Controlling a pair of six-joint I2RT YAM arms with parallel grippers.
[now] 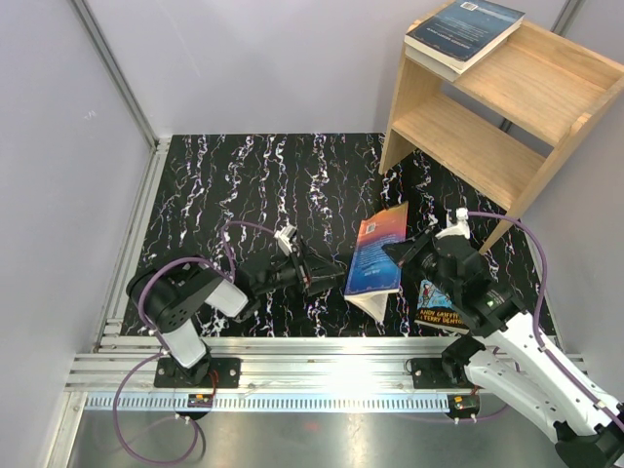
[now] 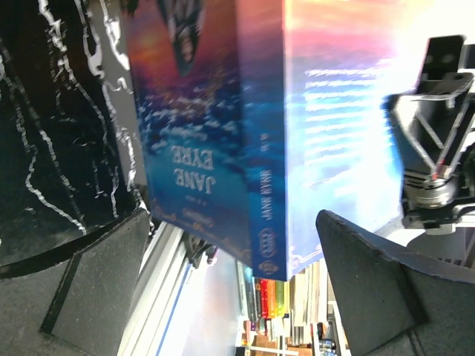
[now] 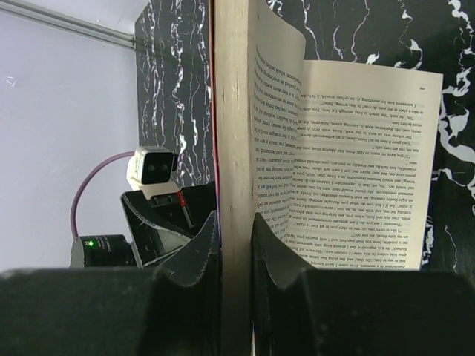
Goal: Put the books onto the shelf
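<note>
A blue-and-orange "Jane Eyre" book [image 1: 378,255] stands on edge above the table's middle, and my right gripper [image 1: 402,255] is shut on a thick part of its page block [image 3: 234,148]. The remaining pages [image 3: 364,163] hang open to the right. My left gripper [image 1: 327,281] is open, facing the book's spine [image 2: 263,170], with a finger on each side and apart from it. A dark blue-grey book [image 1: 466,29] lies on the top board of the light wooden shelf [image 1: 507,107]. A blue-yellow Treehouse book [image 1: 436,307] lies flat under my right arm.
The shelf stands at the back right on the black marbled table [image 1: 253,185]. Grey walls close in the left and back. An aluminium rail [image 1: 292,356] runs along the near edge by the arm bases.
</note>
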